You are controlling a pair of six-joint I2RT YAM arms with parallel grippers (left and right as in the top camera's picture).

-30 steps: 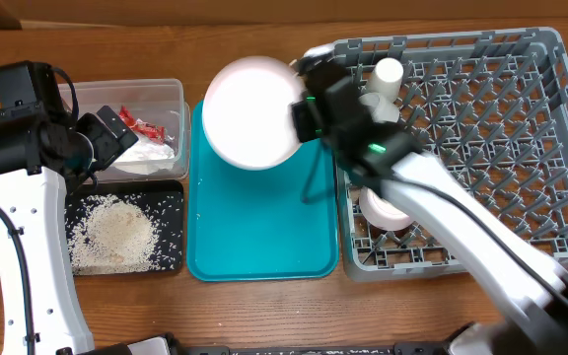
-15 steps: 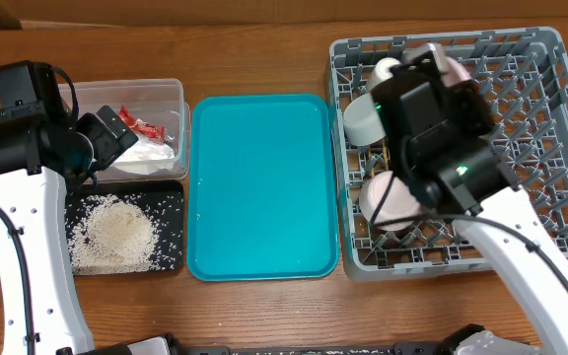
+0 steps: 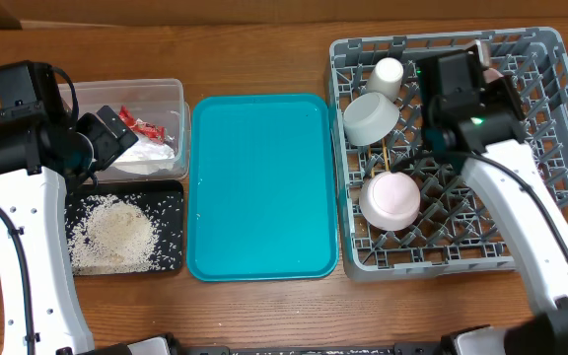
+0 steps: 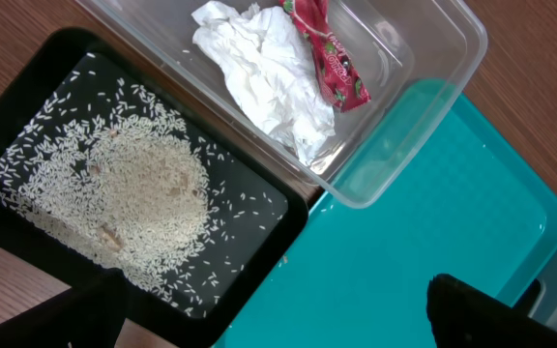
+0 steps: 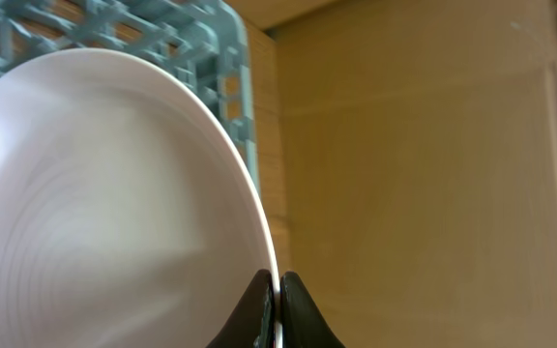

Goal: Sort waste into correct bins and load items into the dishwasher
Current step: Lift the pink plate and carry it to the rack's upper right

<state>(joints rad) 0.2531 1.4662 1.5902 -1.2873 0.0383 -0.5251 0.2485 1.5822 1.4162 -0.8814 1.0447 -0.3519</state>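
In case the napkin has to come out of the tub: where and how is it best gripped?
Probably best: pinch the napkin on a raised crumpled fold near its middle, coming straight down from above. The tub walls block a sideways approach, and the wrapper lies along one edge, so stay clear of that edge to lift the napkin alone.

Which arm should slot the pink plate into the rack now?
Right. Its gripper is shut on the pink plate by its rim, above the grey rack. The left gripper hangs open and empty over the clear tub, left of the teal tray.
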